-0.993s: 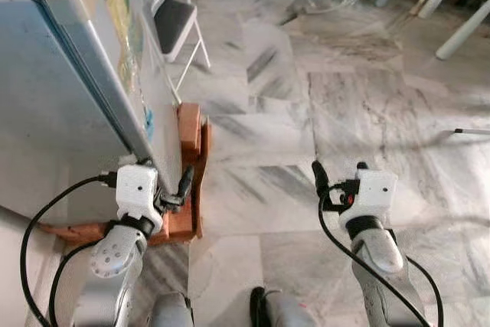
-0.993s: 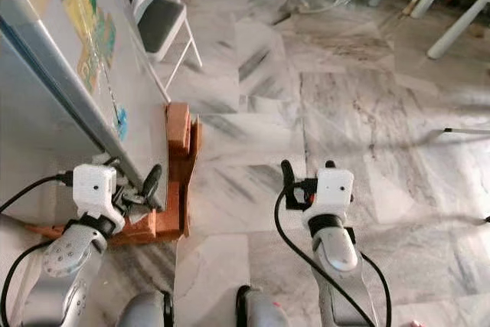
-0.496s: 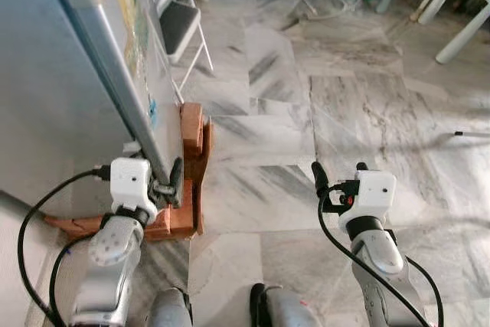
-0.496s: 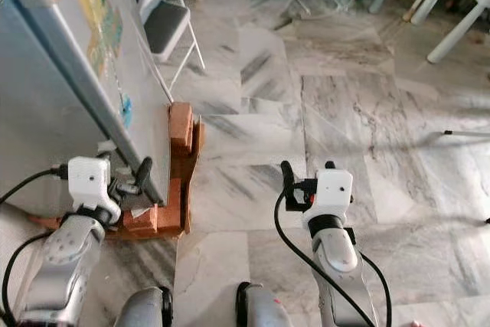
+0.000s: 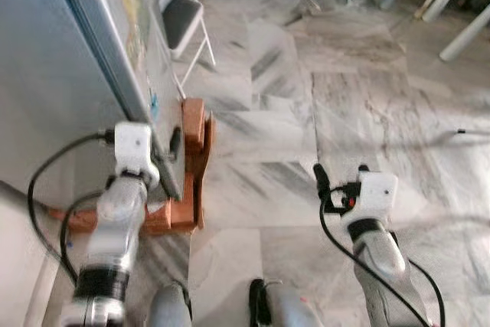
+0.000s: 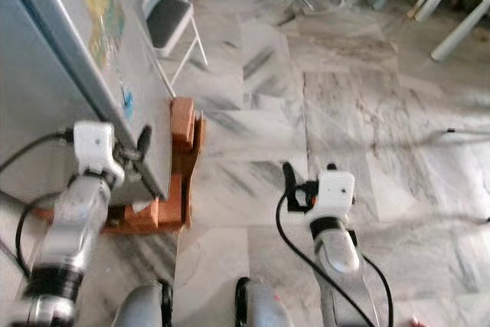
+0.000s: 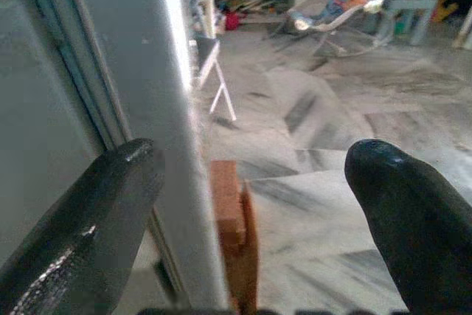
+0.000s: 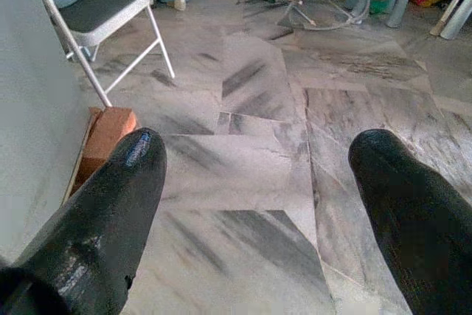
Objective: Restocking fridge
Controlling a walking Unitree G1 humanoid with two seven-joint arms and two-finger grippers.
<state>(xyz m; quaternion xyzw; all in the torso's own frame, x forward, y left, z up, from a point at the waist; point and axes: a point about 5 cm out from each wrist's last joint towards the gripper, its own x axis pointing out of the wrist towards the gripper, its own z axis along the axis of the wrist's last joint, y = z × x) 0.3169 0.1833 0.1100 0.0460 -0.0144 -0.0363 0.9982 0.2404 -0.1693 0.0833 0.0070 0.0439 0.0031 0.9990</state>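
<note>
**Reaching for the fridge door edge**

Straddling the front edge of the grey fridge door (image 7: 173, 145), the left gripper (image 7: 251, 204) had its fingers spread, one on each side of the edge, partway up, well above the bricks (image 5: 191, 124) under the fridge (image 5: 53, 89). The right gripper (image 5: 339, 178) hung over the marble floor (image 5: 344, 105), well apart from the fridge, fingers spread and holding nothing. A folding chair (image 5: 180, 21) stood beyond.

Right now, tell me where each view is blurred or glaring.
Eye views: slight motion blur, worst on the left arm; the floor is evenly lit. Left wrist view: a glare strip runs down the fridge door edge and the near fingers are soft. Right wrist view: sharp floor, soft fingers.
</note>
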